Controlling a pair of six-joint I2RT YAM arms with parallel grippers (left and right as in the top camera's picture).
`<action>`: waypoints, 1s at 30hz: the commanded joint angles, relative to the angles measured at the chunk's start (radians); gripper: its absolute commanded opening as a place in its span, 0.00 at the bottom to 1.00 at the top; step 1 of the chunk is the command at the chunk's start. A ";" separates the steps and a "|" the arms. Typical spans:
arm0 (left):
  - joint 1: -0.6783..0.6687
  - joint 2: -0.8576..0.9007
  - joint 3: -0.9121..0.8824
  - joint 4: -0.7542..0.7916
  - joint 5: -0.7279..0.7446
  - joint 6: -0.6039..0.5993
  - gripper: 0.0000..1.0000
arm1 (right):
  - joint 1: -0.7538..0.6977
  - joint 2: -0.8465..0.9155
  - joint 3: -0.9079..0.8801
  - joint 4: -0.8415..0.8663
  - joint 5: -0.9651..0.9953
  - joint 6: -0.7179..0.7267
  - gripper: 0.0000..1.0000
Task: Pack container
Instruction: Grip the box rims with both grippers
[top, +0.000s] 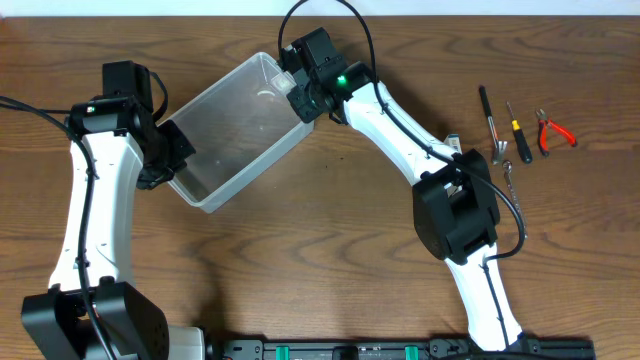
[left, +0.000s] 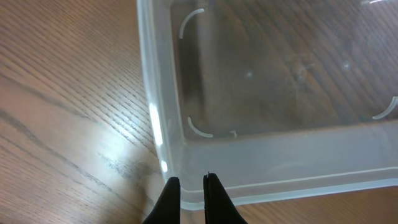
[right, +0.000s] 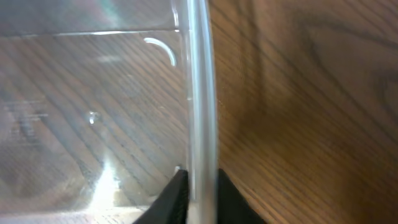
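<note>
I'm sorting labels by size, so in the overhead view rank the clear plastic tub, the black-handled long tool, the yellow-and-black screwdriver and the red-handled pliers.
1. Clear translucent plastic tub, by far largest.
2. Black-handled long tool.
3. Yellow-and-black screwdriver and red-handled pliers: they look about alike, so left unranked.

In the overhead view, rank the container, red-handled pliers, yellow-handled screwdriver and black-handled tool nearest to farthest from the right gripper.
1. container, its rim pinched by the right gripper.
2. black-handled tool, leftmost of the tools at image right.
3. yellow-handled screwdriver, just right of it.
4. red-handled pliers, rightmost.
</note>
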 joint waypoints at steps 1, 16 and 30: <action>0.004 0.008 -0.004 0.001 -0.001 -0.006 0.06 | -0.005 0.002 0.009 -0.003 -0.001 0.000 0.08; 0.004 0.008 -0.004 0.001 -0.001 -0.006 0.08 | -0.006 -0.013 0.031 -0.009 0.032 0.000 0.01; 0.004 0.008 -0.004 -0.002 -0.001 -0.005 0.10 | -0.005 -0.035 0.179 -0.085 0.032 0.022 0.01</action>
